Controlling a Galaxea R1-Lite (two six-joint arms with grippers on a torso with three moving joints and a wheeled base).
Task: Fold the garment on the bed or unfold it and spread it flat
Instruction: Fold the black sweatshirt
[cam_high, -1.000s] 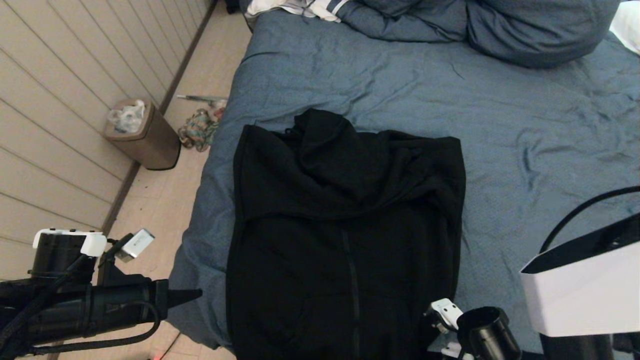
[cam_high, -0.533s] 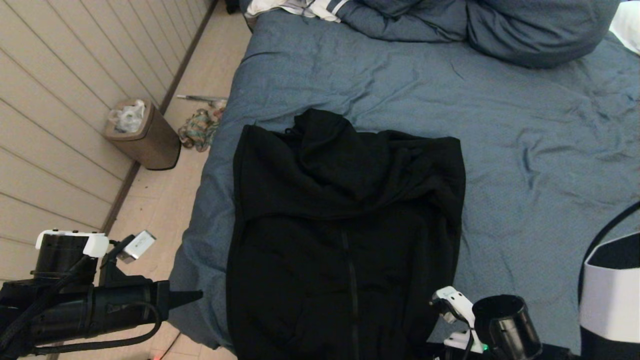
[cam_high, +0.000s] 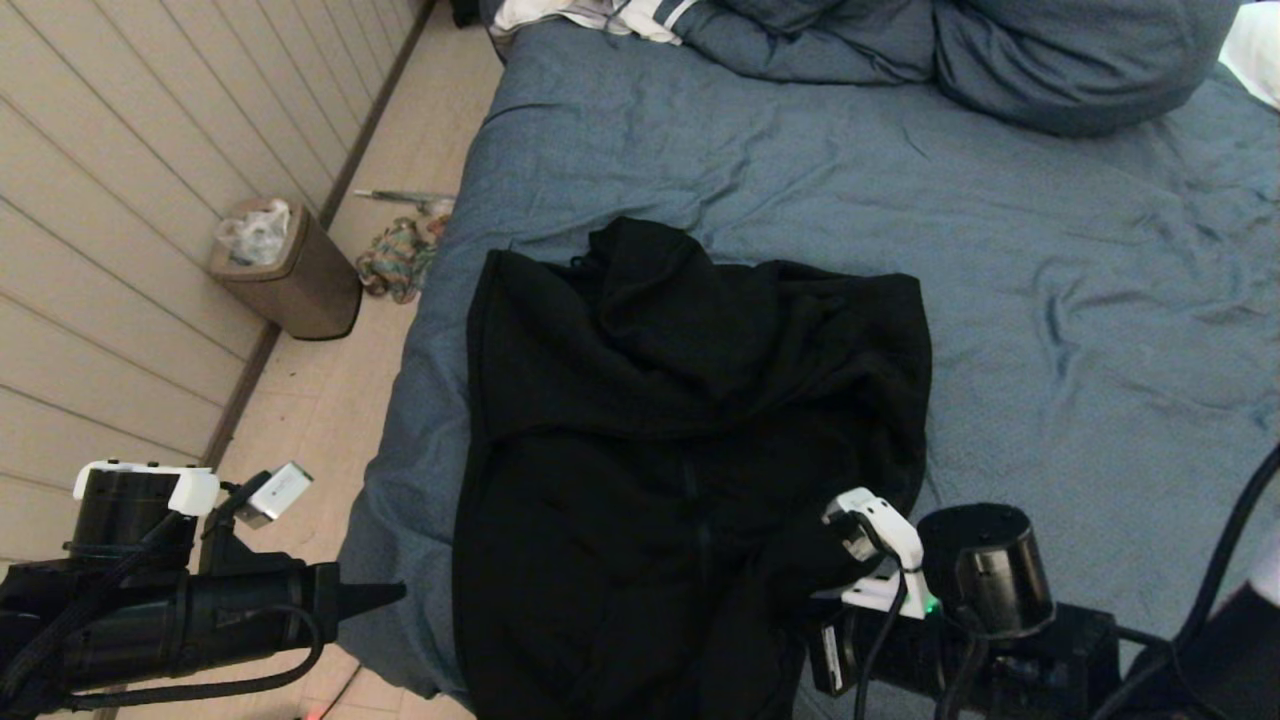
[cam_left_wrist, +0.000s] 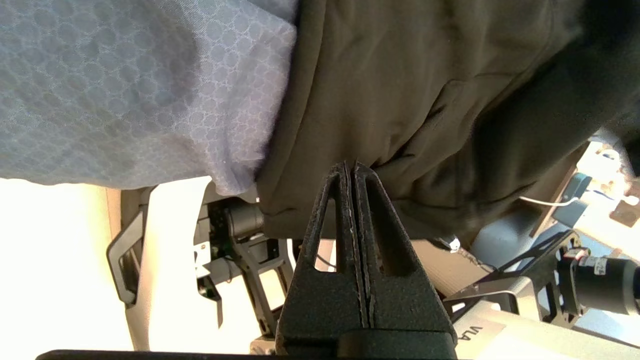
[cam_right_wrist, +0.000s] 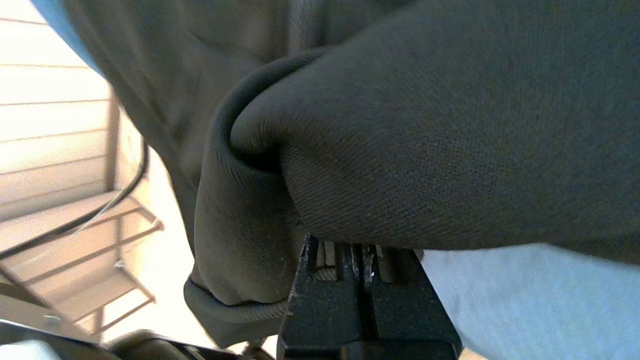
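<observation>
The garment (cam_high: 680, 420), a black zip-front hooded sweatshirt, lies front up on the near left part of the bed (cam_high: 900, 180), its hem hanging over the near edge. My right arm (cam_high: 985, 570) is at its lower right corner. In the right wrist view my right gripper (cam_right_wrist: 357, 246) is shut on the garment (cam_right_wrist: 425, 125), and thick fabric covers the fingertips. That corner is bunched up and lifted inward. My left gripper (cam_high: 398, 592) hovers off the bed's left edge, shut and empty, its tips (cam_left_wrist: 351, 165) just short of the hanging hem (cam_left_wrist: 400, 100).
A brown bin (cam_high: 290, 270) and a multicoloured rag (cam_high: 398, 258) are on the floor beside the panelled wall on the left. Blue pillows (cam_high: 1050, 60) and a white striped cloth (cam_high: 600, 15) lie at the head of the bed. Wrinkled duvet stretches to the garment's right.
My right arm has come up and leftward from the bottom right corner, drawing the garment's lower right corner inward over its front. The left arm has stayed where it was.
</observation>
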